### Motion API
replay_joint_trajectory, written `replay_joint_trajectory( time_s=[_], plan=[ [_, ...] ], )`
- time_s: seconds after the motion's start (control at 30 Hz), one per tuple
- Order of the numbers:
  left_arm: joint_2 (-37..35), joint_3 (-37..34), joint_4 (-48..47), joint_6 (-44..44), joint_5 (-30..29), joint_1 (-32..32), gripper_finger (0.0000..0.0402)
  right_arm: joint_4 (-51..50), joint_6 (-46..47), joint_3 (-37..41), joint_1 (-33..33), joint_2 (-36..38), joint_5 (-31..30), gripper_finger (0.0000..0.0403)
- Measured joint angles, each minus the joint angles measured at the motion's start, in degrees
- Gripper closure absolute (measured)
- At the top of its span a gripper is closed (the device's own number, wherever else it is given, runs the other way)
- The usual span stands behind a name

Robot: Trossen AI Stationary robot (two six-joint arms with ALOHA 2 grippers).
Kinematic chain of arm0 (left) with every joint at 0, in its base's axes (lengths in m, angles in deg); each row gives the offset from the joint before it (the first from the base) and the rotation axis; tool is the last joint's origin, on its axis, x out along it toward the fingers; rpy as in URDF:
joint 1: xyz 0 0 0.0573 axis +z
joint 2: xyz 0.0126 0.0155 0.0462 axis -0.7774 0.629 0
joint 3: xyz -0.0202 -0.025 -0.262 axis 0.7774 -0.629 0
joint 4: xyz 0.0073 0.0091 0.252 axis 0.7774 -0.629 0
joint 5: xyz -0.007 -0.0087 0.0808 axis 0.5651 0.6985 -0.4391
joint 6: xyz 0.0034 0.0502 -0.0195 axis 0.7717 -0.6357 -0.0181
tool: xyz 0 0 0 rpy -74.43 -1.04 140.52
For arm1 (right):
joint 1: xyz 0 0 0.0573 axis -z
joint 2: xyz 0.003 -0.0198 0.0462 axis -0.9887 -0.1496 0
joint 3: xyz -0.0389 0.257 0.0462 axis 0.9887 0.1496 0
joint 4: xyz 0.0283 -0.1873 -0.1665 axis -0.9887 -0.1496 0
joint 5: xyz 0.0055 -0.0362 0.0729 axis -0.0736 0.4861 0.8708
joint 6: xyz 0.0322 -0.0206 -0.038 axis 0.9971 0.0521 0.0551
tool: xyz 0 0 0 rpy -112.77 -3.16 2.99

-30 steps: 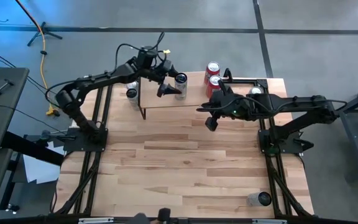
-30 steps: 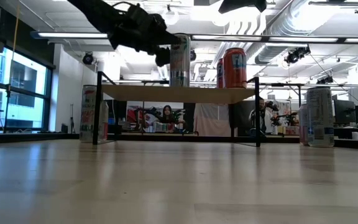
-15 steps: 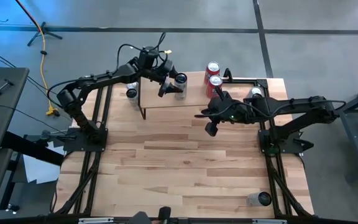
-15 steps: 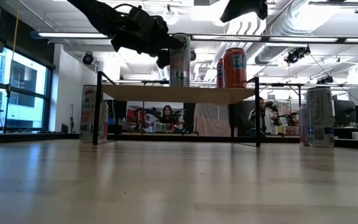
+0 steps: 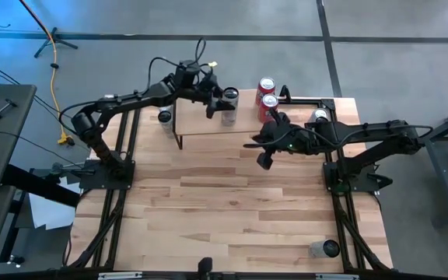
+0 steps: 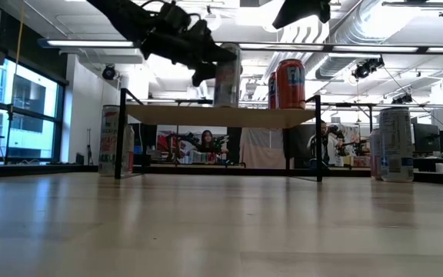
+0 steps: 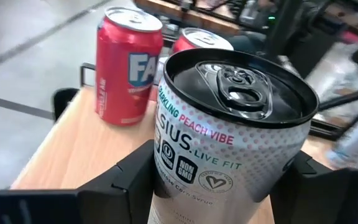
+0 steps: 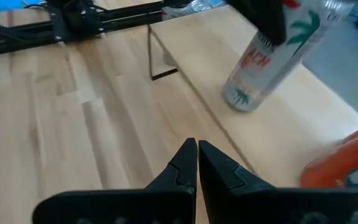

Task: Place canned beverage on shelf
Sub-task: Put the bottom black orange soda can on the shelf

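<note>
A white can point(image 7: 229, 124) with a black top and "PEACH VIBE" lettering stands on the shelf point(image 5: 201, 124), a wood plank on thin black legs at the table's far side. My left gripper point(image 5: 221, 104) reaches it from the left and is shut on it. Two red cans point(image 5: 268, 99) stand at the shelf's right end. My right gripper point(image 5: 263, 159) is shut and empty. It hangs above the table just in front of the shelf's right end, and its closed tips point(image 8: 197, 155) point at the shelf's front edge. My left gripper pinches the white can's side wall point(image 7: 161, 163) between its two fingers point(image 7: 126, 180), one on each side, below the top rim. The fingers come about level from the table's left. The can leans, with its base point(image 8: 240, 99) on the shelf top.
Two cans stand on the table left of the shelf and two more to its right. Another can point(image 5: 325, 249) stands near the table's front right corner. The wide wooden table point(image 5: 232, 210) stretches in front of the shelf.
My left gripper has moved a little toward the table's right, rolled, and closed its fingers onto the white can. The can has shifted slightly right on the shelf and now leans instead of standing upright.
</note>
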Motion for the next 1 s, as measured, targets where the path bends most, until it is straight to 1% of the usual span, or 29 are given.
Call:
replay_joint_trajectory(
  time_s=[0.23, 0.37, 0.47, 0.63, 0.83, 1.0],
  plan=[
    [-0.02, -0.07, 3.9, 0.06, -8.11, -6.66, 0.02, -0.01, -3.01, 0.07, 0.09, 0.96, -4.53, 0.0402],
    [0.07, -0.07, 8.96, 0.02, -15.96, -10.04, 0.0197, -0.24, -4.75, 0.07, 0.09, 3.29, -4.68, 0.0402],
    [0.43, -0.07, 12.39, -0.07, -21.1, -11.25, 0.0196, -0.24, -5.28, 0.07, 0.09, 5.5, -4.68, 0.0402],
    [0.68, -0.07, 10.91, 0.02, -28.74, -12.65, 0.0195, -0.44, -5.72, 0.07, 0.09, 8.57, -4.71, 0.0402],
    [0.68, -0.07, 11.7, 1.25, -28.89, -13.33, 0.0195, -0.48, -6.16, 0.07, 0.09, 9.17, -4.71, 0.0402],
    [2.22, -0.07, 11.76, 2.06, -28.62, -13.25, 0.0194, -0.48, -6.16, 0.07, 0.09, 8.28, -4.72, 0.0402]
  ],
)
